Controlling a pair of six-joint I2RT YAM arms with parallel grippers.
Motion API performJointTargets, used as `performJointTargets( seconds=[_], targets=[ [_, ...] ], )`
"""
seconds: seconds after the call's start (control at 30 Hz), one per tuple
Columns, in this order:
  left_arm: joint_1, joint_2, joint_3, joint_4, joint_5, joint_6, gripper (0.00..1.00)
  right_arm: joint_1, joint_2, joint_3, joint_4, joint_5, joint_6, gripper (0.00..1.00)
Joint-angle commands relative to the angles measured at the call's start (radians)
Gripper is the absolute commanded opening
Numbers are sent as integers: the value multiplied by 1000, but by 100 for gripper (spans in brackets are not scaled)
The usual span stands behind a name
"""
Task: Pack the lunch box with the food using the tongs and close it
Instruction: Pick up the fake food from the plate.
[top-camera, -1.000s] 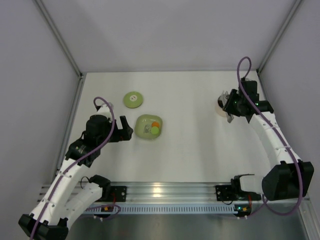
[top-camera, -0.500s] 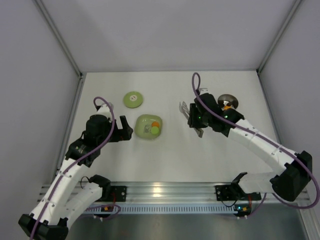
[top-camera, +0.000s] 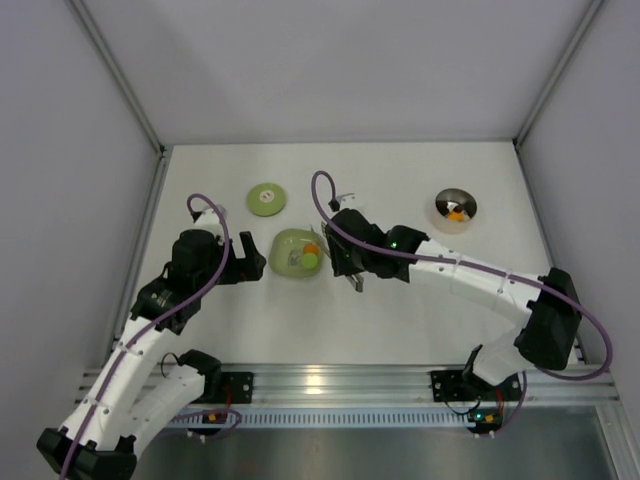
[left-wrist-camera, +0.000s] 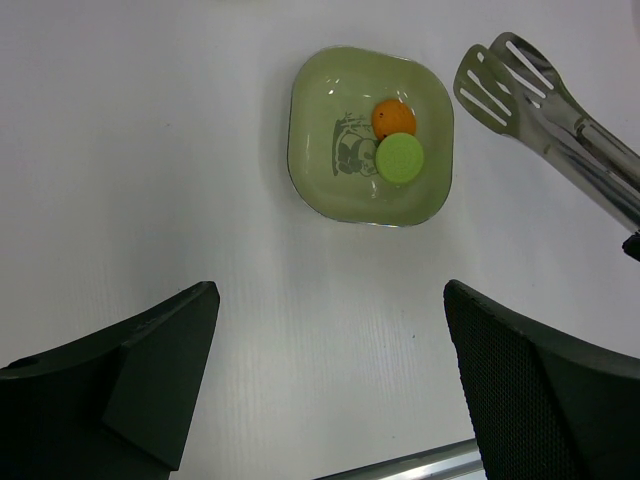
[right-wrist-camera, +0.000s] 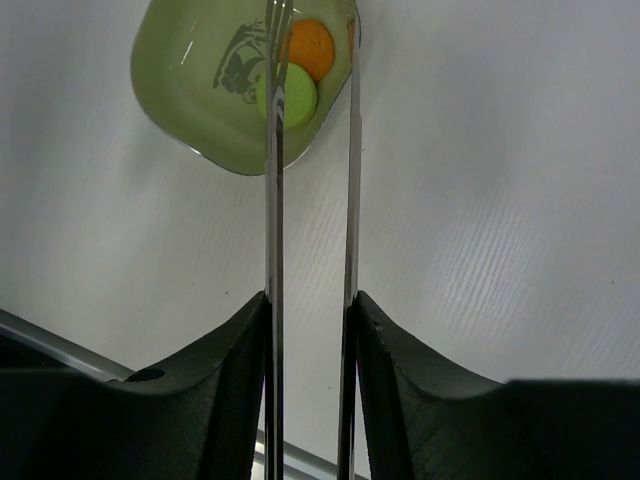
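Gripping the tongs (right-wrist-camera: 272, 200) between its two fingers, our right gripper (right-wrist-camera: 308, 310) is clamped on the pair of slim arms. Their slotted tips reach over the right edge of the light green plate (left-wrist-camera: 318, 170). We count two food pieces on that plate, touching each other: one orange piece (left-wrist-camera: 393, 118) and one green disc (left-wrist-camera: 400, 158). Our left gripper (left-wrist-camera: 330, 292) stands spread wide and holds nothing, near the plate's left side. One round green lid (top-camera: 266, 199) lies just beyond the plate. One metal lunch box (top-camera: 455, 227) sits uncovered, well apart at the far right. It holds orange, dark and white bits, too small for us to count.
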Motion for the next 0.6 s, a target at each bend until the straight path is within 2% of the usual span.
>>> performJointTargets(
  seconds=[0.0, 0.57],
  targets=[
    [-5, -12, 5, 22, -13, -11, 99, 36, 18, 52, 18, 54, 19, 37],
    [-8, -12, 5, 22, -11, -9, 99, 128, 168, 122, -29, 112, 14, 43]
  ],
)
